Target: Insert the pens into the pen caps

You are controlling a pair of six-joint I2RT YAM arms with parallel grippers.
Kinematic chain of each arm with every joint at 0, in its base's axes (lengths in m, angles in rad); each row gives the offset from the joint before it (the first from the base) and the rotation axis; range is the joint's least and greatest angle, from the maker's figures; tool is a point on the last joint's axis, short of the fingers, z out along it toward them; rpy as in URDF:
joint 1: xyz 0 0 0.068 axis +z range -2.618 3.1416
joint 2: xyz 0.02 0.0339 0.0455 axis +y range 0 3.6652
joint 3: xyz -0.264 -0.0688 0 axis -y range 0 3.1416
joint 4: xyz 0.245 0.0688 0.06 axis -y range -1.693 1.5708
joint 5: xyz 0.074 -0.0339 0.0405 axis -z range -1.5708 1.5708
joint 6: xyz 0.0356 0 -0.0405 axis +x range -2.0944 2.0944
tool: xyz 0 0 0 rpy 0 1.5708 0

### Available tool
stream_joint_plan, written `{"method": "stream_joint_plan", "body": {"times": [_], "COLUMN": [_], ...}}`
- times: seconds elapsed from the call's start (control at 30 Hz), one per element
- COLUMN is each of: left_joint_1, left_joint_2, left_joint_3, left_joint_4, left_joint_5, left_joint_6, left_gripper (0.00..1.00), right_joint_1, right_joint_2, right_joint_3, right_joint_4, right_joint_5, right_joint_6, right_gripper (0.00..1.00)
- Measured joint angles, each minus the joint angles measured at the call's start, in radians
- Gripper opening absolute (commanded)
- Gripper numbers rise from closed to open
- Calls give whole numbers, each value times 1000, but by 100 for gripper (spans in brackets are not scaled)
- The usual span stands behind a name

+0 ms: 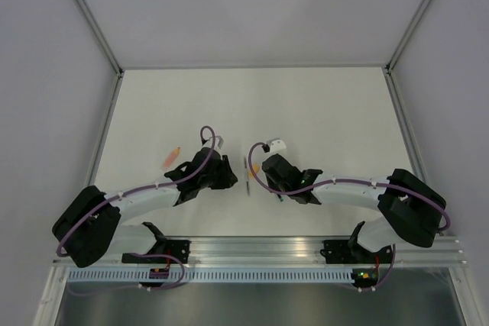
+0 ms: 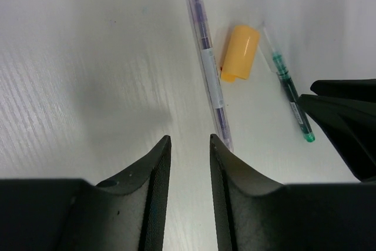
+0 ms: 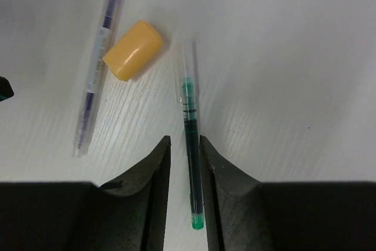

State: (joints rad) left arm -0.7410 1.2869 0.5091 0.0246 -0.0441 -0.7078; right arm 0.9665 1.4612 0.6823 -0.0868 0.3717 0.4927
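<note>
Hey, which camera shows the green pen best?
The right wrist view: the green pen shows full length, its near part between the fingers of the right gripper. The left wrist view shows it smaller, off to one side. The top view barely shows it.

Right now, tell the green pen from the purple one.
The green pen has a dark green core; the purple pen has a purple one and a white label. The green pen lies between the right end effector's fingers; the purple pen lies free. Both lie flat beside the orange cap.
</note>
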Motion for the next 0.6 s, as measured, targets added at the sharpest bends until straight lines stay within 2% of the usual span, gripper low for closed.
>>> {"method": "stream_joint_plan", "body": {"times": [0.27, 0.43, 0.6], "left_joint_1": [0, 0, 0], "left_joint_2": [-42, -116, -244], "left_joint_3": [0, 0, 0], "left_joint_4": [-54, -90, -99], "left_joint_5": [-11, -37, -93], "left_joint_6": [2, 11, 34], "left_gripper": [40, 42, 45], "right_joint_1": [0, 0, 0], "right_joint_2": [0, -6, -33], "right_joint_3": [0, 3, 21], "right_joint_4": [4, 7, 19], "right_joint_5": [-5, -36, -64], "right_joint_6": [-4, -34, -57], "right_gripper": [38, 53, 52]}}
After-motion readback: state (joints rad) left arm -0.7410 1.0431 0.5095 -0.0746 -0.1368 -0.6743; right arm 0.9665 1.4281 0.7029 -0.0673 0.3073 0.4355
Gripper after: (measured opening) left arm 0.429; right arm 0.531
